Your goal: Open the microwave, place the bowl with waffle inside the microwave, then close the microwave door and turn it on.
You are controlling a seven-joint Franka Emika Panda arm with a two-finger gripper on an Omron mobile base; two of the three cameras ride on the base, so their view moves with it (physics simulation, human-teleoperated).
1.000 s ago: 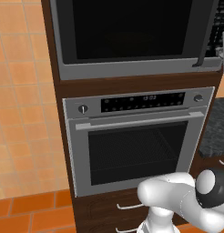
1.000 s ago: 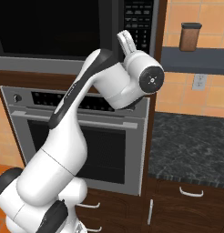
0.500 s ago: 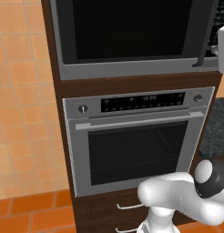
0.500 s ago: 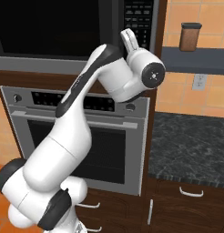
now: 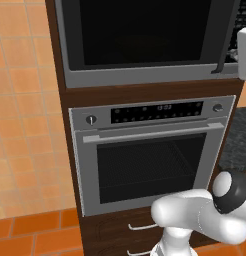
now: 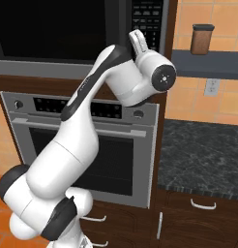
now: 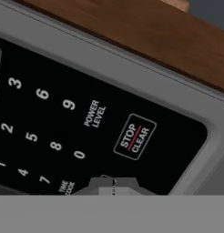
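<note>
1. My claw (image 7: 113, 184) is pressed together, its two tips meeting with nothing between them, right up against the black keypad (image 7: 73, 127) of the microwave (image 5: 145, 75).
2. From the hand view I read the digits, "POWER LEVEL" and a boxed "STOP CLEAR" button (image 7: 134, 136); my tips sit just beneath that button, beside the "0".
3. The microwave door (image 5: 140, 32) is closed, its dark glass flush in the grey frame, with the slim vertical handle (image 5: 226, 37) at its right edge.
4. In the right base view my arm rises from the lower left and bends up to the keypad on the microwave's right side.
5. Below the microwave sits a steel oven (image 5: 150, 155), shut, with two round knobs.
6. To the right lie a dark stone counter (image 6: 203, 155) and a shelf (image 6: 208, 65) bearing a brown canister (image 6: 202, 38).
</note>
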